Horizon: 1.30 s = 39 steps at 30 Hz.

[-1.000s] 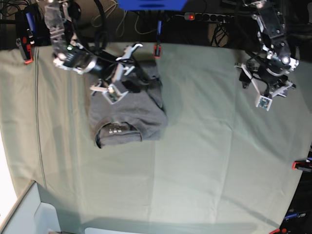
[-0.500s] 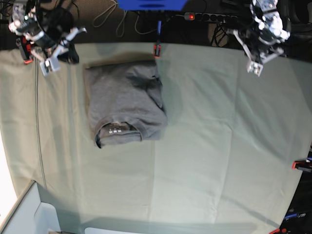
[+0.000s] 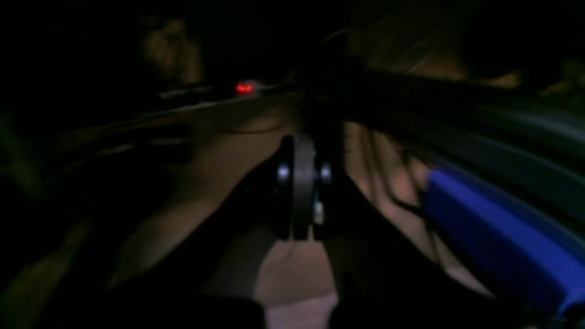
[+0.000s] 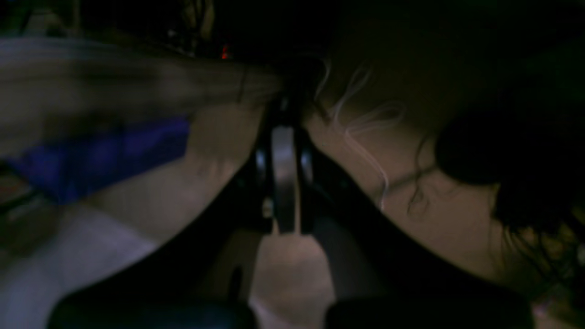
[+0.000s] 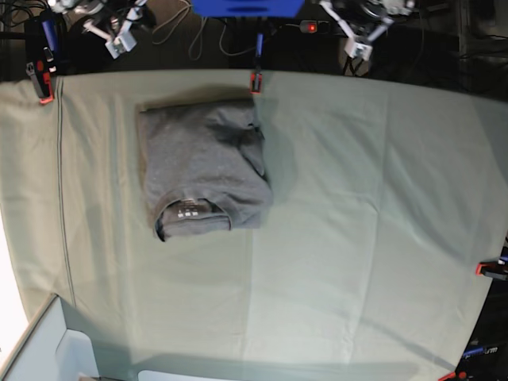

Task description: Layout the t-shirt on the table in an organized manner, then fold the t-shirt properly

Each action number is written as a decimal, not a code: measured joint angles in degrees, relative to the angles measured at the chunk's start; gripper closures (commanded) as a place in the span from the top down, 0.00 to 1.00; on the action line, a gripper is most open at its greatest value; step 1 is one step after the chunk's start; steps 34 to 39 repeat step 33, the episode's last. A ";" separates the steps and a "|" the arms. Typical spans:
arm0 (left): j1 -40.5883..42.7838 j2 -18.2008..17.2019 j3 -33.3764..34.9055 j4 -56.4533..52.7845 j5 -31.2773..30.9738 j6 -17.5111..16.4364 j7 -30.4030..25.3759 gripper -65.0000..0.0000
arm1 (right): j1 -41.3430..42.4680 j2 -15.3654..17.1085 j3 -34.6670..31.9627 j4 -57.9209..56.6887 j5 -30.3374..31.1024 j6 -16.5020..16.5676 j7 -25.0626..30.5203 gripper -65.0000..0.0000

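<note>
Here, folded t-shirt (image 5: 205, 168) on table (image 5: 357, 222), well apart from both closed claws.

The base view looks straight down on the table (image 5: 357, 238) from high overhead. Both wrist views look close along their own closed jaws, dim and blurred, apparently beyond the far edge.
</note>
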 measured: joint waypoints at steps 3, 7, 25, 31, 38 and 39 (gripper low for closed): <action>-3.37 -0.90 -1.81 -12.59 0.17 2.84 -6.23 0.00 | 3.30 -1.92 -0.37 -9.92 -3.52 0.02 5.57 0.00; -9.86 -5.75 -2.51 -30.99 0.46 11.28 -13.73 0.00 | 9.14 -2.34 -0.09 -23.50 -7.04 0.00 10.03 0.00; -20.50 -12.15 4.24 -54.05 -0.68 25.27 -21.97 0.00 | 25.00 -4.79 -12.66 -67.73 -6.95 -53.77 36.06 0.00; -20.09 -9.66 4.94 -54.16 -0.55 25.18 -20.28 0.00 | 24.92 -5.22 -12.66 -68.13 -7.10 -61.59 35.95 0.00; -20.06 -9.94 4.92 -54.14 -0.55 25.22 -20.15 0.00 | 24.92 -5.51 -12.66 -68.26 -7.10 -61.59 35.32 0.00; -20.06 -9.94 4.92 -54.14 -0.55 25.22 -20.15 0.00 | 24.92 -5.51 -12.66 -68.26 -7.10 -61.59 35.32 0.00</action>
